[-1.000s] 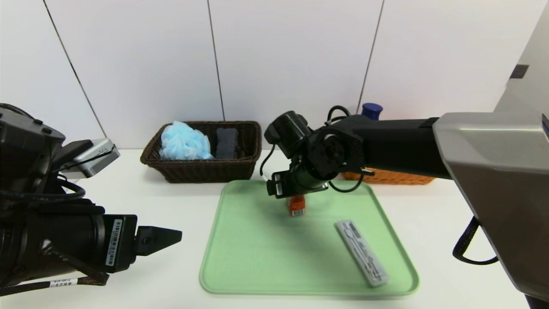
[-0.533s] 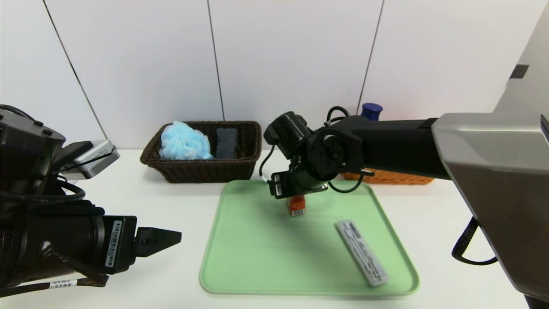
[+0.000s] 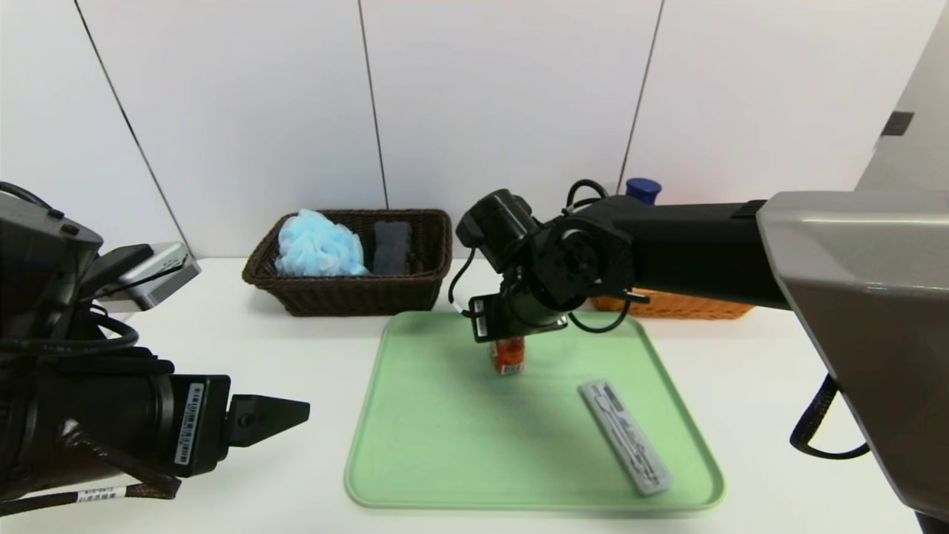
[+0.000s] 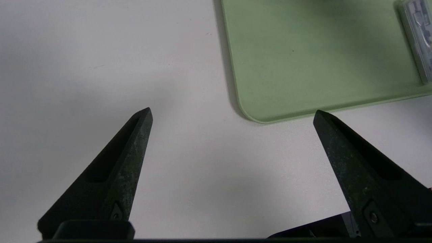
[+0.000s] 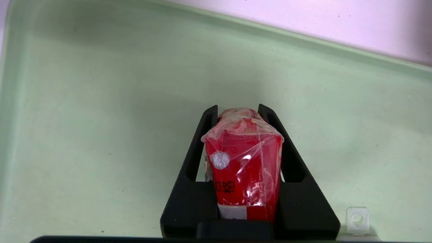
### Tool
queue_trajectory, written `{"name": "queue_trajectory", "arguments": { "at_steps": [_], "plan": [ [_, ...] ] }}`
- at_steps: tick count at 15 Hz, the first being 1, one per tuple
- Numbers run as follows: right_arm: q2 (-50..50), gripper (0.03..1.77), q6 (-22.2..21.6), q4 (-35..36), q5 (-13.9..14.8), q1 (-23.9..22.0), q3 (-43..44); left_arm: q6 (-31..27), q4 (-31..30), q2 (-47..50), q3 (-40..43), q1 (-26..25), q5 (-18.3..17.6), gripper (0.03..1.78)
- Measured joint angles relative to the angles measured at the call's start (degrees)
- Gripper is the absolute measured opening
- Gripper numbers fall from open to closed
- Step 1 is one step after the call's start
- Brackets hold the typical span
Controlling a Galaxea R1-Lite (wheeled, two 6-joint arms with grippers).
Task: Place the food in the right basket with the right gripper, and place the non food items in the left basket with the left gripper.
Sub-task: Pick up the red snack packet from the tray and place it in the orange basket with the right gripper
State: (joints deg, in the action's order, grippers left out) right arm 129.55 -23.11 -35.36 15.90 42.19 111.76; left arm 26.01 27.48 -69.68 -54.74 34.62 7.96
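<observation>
So the right gripper (image 5: 238, 116) has its fingers clamped on both sides of the little red packet (image 5: 244, 168), a snack wrapped in crinkly clear film, sitting over the far middle of the green tray (image 3: 445, 460). From the head view I honestly can't tell if the packet's bottom is touching the tray or just off it. My worry is the wrap: that film looks slick and loose, so the fingers may be squeezing plastic more than the packet itself, and a quick lift or swing toward the orange basket (image 3: 671, 305) (the right one, mostly hidden behind the arm) could let it slide out or twist. The basket rim could also clip the packet's low end if it goes in too low. The left gripper (image 4: 233, 113) hovers wide open and empty over the white table (image 3: 259, 348) near the tray's front-left corner. The grey cutlery case lies on the tray's right side, waiting for the brown basket (image 3: 356, 293).
</observation>
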Motion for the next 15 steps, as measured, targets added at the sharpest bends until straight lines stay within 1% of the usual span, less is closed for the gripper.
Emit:
{"name": "queue_trajectory", "arguments": {
  "at_steps": [4,7,9,11,12,13,15],
  "plan": [
    [-1.4,0.39,-1.5,-0.1,0.0,0.1,0.0,0.0,0.1,0.6,0.4,0.0,0.0,1.69],
    [-5.9,0.39,-1.7,0.4,-0.6,-0.2,0.0,0.0,0.1,1.0,0.6,0.0,0.0,1.69],
    [-10.8,0.39,-1.7,0.8,-2.7,-1.8,0.0,0.2,0.1,1.1,0.8,0.0,0.0,1.69],
    [-16.9,0.39,-1.4,2.7,-6.3,-5.4,0.0,0.3,0.1,1.3,0.8,0.0,0.0,1.69],
    [-20.1,0.39,-0.7,3.9,-8.1,-8.5,0.0,0.3,0.0,1.3,0.9,0.0,0.0,1.69],
    [-22.5,0.39,0.4,4.3,-9.0,-11.7,0.1,0.2,-0.2,1.3,0.9,0.0,-0.1,1.69],
    [-26.6,0.39,3.2,5.0,-10.0,-19.9,0.1,0.2,-0.4,1.2,0.9,0.0,-0.1,1.69]
  ]
}}
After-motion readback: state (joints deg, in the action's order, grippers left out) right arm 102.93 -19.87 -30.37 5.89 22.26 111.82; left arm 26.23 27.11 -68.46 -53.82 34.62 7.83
